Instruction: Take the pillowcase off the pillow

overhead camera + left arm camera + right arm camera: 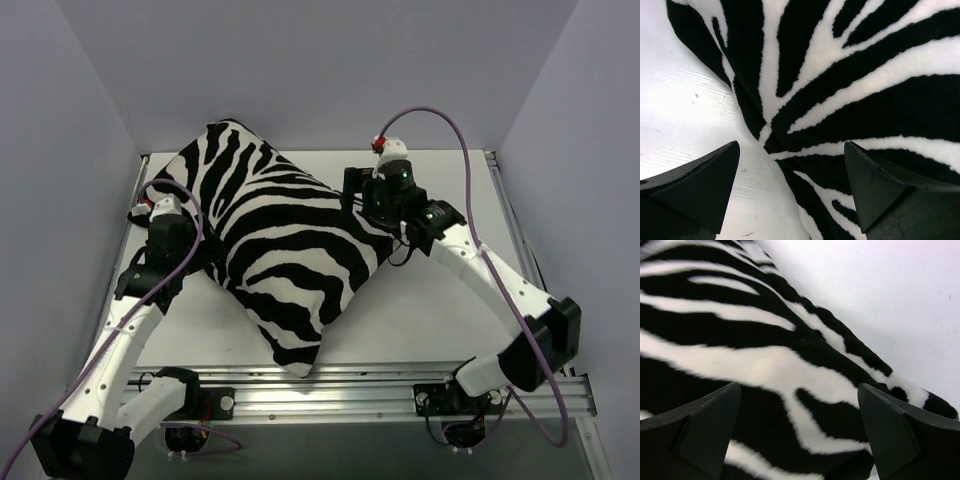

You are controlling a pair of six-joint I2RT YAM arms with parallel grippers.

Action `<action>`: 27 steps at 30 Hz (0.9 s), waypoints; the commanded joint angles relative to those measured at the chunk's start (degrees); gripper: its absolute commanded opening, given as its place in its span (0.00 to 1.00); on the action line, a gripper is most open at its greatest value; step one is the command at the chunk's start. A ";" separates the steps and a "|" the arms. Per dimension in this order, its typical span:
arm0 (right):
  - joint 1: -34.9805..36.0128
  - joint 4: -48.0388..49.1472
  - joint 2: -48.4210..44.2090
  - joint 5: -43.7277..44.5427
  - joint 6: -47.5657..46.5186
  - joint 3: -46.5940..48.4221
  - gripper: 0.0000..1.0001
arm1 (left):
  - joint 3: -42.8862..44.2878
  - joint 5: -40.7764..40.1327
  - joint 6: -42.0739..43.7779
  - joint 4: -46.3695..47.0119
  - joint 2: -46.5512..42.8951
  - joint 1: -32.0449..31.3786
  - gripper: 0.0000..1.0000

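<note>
Left gripper (791,147): fingers spread, straddling left edge of plump black-and-white zebra-striped fabric pillowcase (280,240), nothing pinched. Likely lining up for edge grab. Pillowcase lies diagonal across middle of white table (430,300), stuffed full, stripes taut, opening not visible. Pillow hidden, presumably inside. Right gripper (799,386): fingers apart, over right edge, empty. Likely set to grip opposite side.

We see a white table (420,310) with fine scratches and small dark marks on its surface. Pale lilac walls (300,60) stand around three sides. A silver metal rail (340,385) runs along the near edge.
</note>
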 commanded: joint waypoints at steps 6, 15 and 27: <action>-3.76 4.18 6.99 -13.16 0.36 -10.95 0.89 | -1.98 11.91 -6.95 17.10 11.34 0.80 0.94; 0.98 2.26 -9.00 -14.42 7.48 -25.99 0.86 | 5.58 24.48 -9.06 28.54 25.94 -2.44 0.94; 0.81 -0.03 -19.91 -7.56 5.21 -20.03 0.92 | -3.54 22.90 -7.83 15.72 -0.67 5.88 0.94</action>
